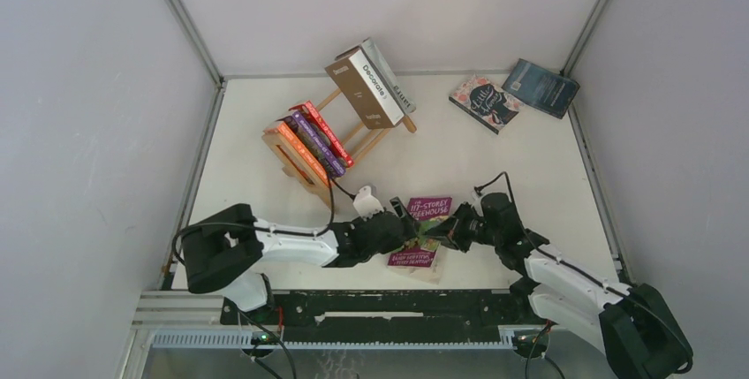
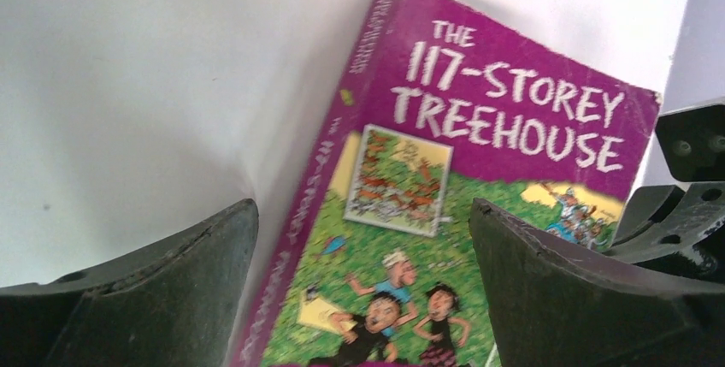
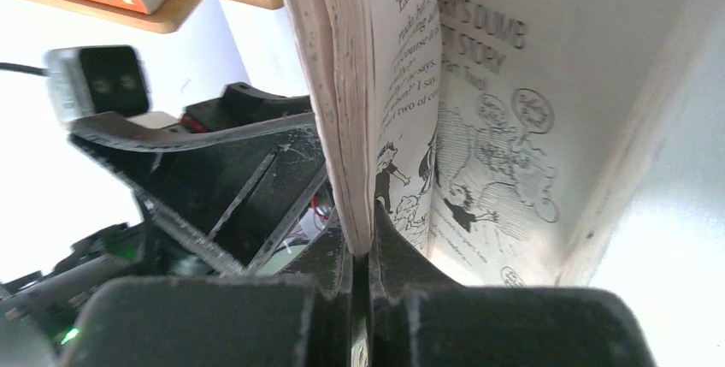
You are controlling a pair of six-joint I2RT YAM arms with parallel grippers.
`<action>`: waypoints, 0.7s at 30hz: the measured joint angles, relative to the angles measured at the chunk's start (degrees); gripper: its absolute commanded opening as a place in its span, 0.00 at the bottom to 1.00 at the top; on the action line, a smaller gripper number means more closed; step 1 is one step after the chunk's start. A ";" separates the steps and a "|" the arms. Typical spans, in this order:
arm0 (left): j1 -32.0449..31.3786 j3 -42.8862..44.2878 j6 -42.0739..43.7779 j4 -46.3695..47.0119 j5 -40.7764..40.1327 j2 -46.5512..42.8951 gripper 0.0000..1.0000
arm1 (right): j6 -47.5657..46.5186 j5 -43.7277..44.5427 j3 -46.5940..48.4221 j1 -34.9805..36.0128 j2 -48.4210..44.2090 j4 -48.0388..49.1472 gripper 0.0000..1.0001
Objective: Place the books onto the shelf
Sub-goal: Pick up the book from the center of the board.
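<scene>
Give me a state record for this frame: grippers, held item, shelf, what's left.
left gripper: open, aimed at the purple paperback
right gripper: shut on a thin sheaf of the paperback's pages
purple paperback: near table edge, between the grippers, partly opened
shelf: far left; holds orange book, purple book, red book; brown book and grey book tilted on its upper part
not shelved: floral book, dark blue book, far right corner

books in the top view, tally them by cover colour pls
orange book: 1
purple book: 2
red book: 1
brown book: 1
grey-white book: 1
dark book: 2
total: 8
</scene>
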 measured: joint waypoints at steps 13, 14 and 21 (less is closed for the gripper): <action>1.33 -10.45 -4.44 13.29 2.71 -5.22 1.00 | 5.49 -10.21 -3.10 -6.49 -9.35 2.21 0.00; 1.36 -10.54 -4.22 13.70 3.06 -5.18 1.00 | 6.34 -10.93 -3.82 -6.49 -9.86 2.64 0.00; 1.42 -11.52 -2.82 18.34 8.41 -4.83 0.99 | 13.03 -14.45 -8.11 -6.40 -11.93 7.56 0.00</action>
